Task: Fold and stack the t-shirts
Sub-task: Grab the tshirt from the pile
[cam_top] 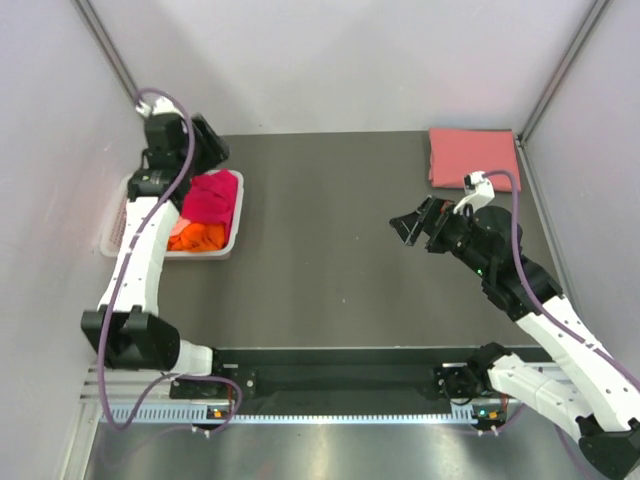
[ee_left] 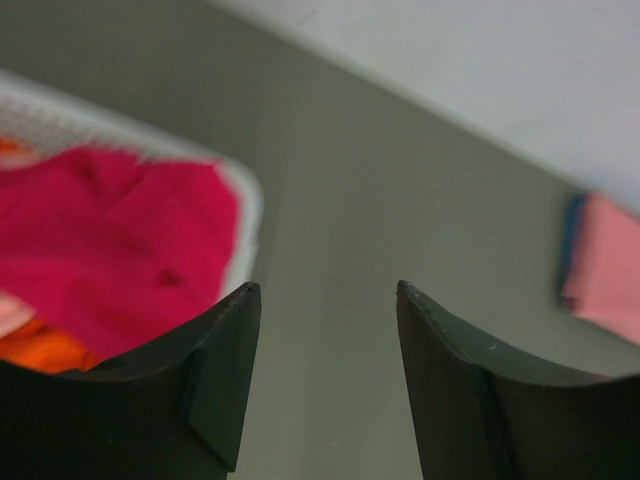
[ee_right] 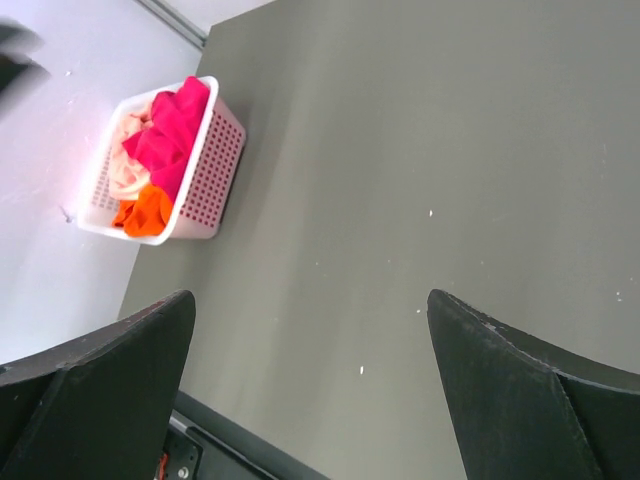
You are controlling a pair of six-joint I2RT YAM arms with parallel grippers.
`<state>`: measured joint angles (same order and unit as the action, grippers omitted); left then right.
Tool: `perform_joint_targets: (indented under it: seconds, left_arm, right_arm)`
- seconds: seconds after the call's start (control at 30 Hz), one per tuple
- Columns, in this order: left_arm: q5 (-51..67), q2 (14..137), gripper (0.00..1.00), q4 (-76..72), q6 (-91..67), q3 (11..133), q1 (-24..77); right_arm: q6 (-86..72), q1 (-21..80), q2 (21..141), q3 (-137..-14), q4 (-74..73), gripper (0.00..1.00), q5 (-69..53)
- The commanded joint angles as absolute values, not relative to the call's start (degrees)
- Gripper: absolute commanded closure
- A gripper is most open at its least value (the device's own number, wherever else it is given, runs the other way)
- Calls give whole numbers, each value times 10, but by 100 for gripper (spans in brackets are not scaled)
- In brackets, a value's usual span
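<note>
Left claw [ee_left: 325, 290]: jaws apart, nothing between them. It hangs over the far end of the basket [ee_right: 210, 180] and touches no cloth. In the left wrist view, bare surface [cam_top: 330, 250] shows through the gap between the fingers [ee_left: 225, 360].

Right claw [ee_right: 310, 295]: jaws wide apart, empty. It is raised above the right part of the surface, its tips pointing left toward the basket, and it touches nothing.

Basket: white, slotted, set at the left edge of the surface. It holds three crumpled shirts:
- The magenta shirt [ee_left: 110, 240] lies on top, toward the far end.
- The orange shirt [ee_left: 40, 350] lies at the near end, partly under the magenta one.
- The coral shirt [ee_right: 128, 172] lies along the outer side, beside the other two.

Pink shirt [cam_top: 470, 157]: folded into a flat rectangle at the far right corner of the surface. It lies well apart from the basket and just beyond the right claw, with no contact.
</note>
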<state>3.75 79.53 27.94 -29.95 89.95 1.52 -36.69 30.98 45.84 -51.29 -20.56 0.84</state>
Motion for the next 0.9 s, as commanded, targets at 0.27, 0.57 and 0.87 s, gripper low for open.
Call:
perform_joint_targets:
  seconds: [0.27, 0.57, 0.87]
  left_arm:
    - [-84, 909, 22, 273, -284, 792, -36]
    - [-138, 998, 95, 316, -280, 886, -37]
    - [-22, 896, 100, 232, -244, 1026, -34]
  right_arm:
    - [-362, 316, 431, -512, -183, 0, 3]
    - [-364, 316, 410, -520, -191, 0, 11]
    - [-369, 316, 417, -531, -185, 0, 17]
